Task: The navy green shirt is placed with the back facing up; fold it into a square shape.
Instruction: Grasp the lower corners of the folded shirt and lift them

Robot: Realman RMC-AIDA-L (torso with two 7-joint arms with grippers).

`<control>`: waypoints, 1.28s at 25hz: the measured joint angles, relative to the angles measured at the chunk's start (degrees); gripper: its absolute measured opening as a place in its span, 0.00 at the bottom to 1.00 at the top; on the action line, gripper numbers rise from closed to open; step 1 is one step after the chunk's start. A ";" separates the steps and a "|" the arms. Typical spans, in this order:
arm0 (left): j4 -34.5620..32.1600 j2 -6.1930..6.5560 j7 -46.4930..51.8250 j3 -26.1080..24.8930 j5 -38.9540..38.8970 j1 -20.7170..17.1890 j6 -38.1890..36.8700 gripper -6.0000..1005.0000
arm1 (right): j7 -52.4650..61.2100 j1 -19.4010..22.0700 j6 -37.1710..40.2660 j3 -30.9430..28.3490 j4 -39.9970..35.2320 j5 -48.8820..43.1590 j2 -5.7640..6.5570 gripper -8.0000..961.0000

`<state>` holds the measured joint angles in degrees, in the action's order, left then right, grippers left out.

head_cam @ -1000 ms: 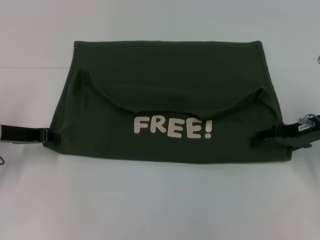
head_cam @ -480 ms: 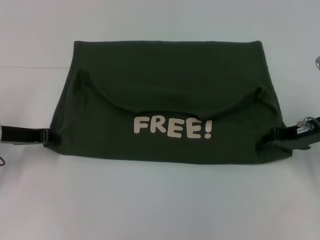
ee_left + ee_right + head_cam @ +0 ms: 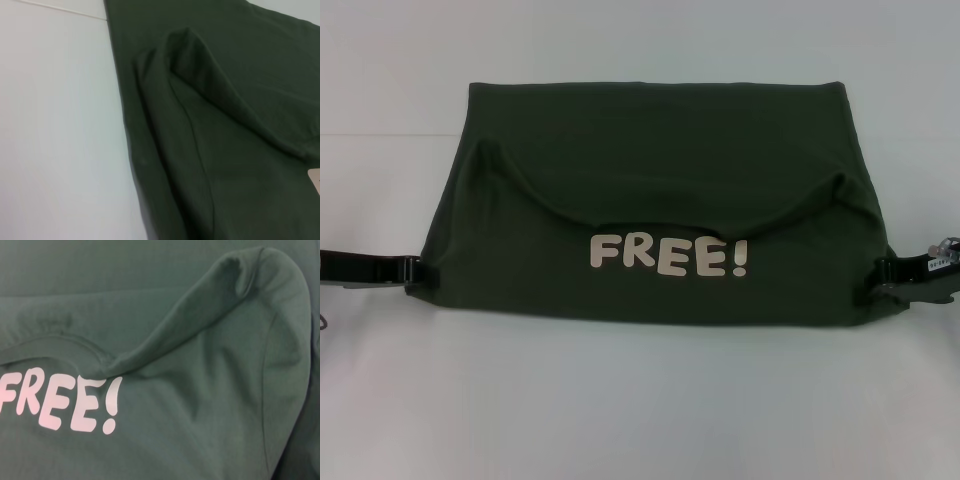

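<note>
Fingers are where we have to start, and with the left pair shut and the right pair closing we cannot tell whether either has cloth in it: our left gripper (image 3: 413,271) sits at the left edge of the shirt (image 3: 655,215), our right gripper (image 3: 886,272) at the right edge, both low on the white table (image 3: 640,400), and the tips run into the dark fabric. The shirt lies flat in the middle of the table as a wide band, its collar end turned over away from us so that the cream lettering (image 3: 670,257) faces up near the front edge. Both wrist views show the turned-over layer puffed up at its corners instead of lying flat. From here we see three risks. If one side has hold of only the top layer, a lift would peel that layer away and undo the fold beneath. If the two sides do not rise and travel evenly, the band would skew and the result would not be square. The trapped air at the puffed corners could also set into creases once more cloth lands on top.
</note>
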<state>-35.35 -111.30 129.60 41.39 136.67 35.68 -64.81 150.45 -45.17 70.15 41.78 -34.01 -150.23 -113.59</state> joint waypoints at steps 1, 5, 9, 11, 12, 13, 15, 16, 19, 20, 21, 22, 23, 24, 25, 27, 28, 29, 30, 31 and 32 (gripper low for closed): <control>-0.22 0.00 0.01 0.00 0.00 -0.01 -0.28 0.02 | -0.04 0.06 0.01 0.00 0.00 0.04 0.13 0.11; -1.49 0.07 0.03 0.00 0.07 -0.26 -2.27 0.02 | -0.42 0.25 0.66 -0.07 -0.03 0.21 0.81 0.05; -3.22 0.20 0.77 -0.01 2.75 -0.34 -7.42 0.02 | -2.46 0.45 5.35 -0.12 -1.07 0.31 1.47 0.05; -4.11 0.31 1.65 -0.17 5.08 -0.35 -10.89 0.02 | -3.85 0.94 9.03 -0.12 -2.21 0.31 1.72 0.05; -4.26 0.40 1.85 -0.31 6.03 -0.33 -12.58 0.02 | -4.57 1.24 11.14 -0.12 -2.76 0.31 1.91 0.05; -4.33 0.54 2.03 -0.50 7.08 -0.27 -14.62 0.02 | -5.47 1.62 13.26 -0.12 -3.28 0.31 2.11 0.05; -4.38 0.93 2.19 -0.97 8.88 -0.10 -19.20 0.02 | -7.03 2.49 17.62 -0.17 -4.41 0.31 2.43 0.05; -4.38 1.05 2.13 -1.30 9.43 -0.09 -21.29 0.02 | -7.88 3.06 19.72 -0.18 -4.94 0.31 2.47 0.05; -4.45 1.41 1.10 -3.64 10.17 -0.34 -28.65 0.02 | -10.83 4.63 25.09 -0.21 -5.65 0.28 2.75 0.05; -4.46 1.57 0.48 -4.53 10.20 -0.49 -31.01 0.02 | -12.44 5.21 26.89 -0.20 -5.66 0.23 2.81 0.05; -4.46 1.78 -0.43 -5.55 10.23 -0.70 -33.97 0.02 | -13.80 5.74 28.33 -0.16 -5.65 0.16 2.82 0.05; -4.45 1.95 -1.24 -6.26 10.24 -0.90 -36.41 0.02 | -14.83 6.22 29.33 -0.12 -5.53 0.10 2.81 0.05; -4.45 2.12 -2.25 -6.84 10.24 -1.13 -39.08 0.02 | -15.91 6.82 30.39 -0.10 -5.40 0.05 2.81 0.05; -4.45 2.25 -3.35 -7.29 10.26 -1.36 -41.95 0.02 | -16.94 7.40 31.42 -0.09 -5.27 0.00 2.80 0.05; -4.45 2.34 -3.85 -7.52 10.29 -1.49 -43.52 0.02 | -17.72 7.81 32.40 -0.11 -5.21 0.00 2.79 0.05; -4.50 2.55 -4.35 -8.08 10.58 -1.67 -46.48 0.02 | -19.43 8.71 34.34 -0.10 -5.14 0.00 2.63 0.05; -4.51 2.60 -4.36 -8.33 10.87 -1.71 -47.07 0.02 | -20.90 9.38 35.92 0.11 -5.11 -0.26 2.25 0.05; -4.48 2.64 -4.48 -8.60 11.32 -1.77 -48.02 0.02 | -20.90 9.38 35.92 0.11 -5.11 -0.26 2.25 0.05; -4.34 2.64 -4.70 -8.73 11.72 -1.82 -48.86 0.02 | -21.68 9.79 36.51 0.20 -5.11 -0.62 1.99 0.05; -4.10 2.64 -5.07 -8.77 12.03 -1.92 -49.55 0.02 | -22.30 10.06 36.76 0.23 -5.05 -1.08 1.79 0.05; -3.89 2.62 -5.43 -8.79 12.24 -2.02 -50.11 0.02 | -22.89 10.33 36.84 0.23 -4.95 -1.72 1.58 0.05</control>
<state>-39.24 -108.68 124.17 32.60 148.91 33.66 -114.92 127.55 -34.83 106.98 42.01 -38.96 -151.96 -112.02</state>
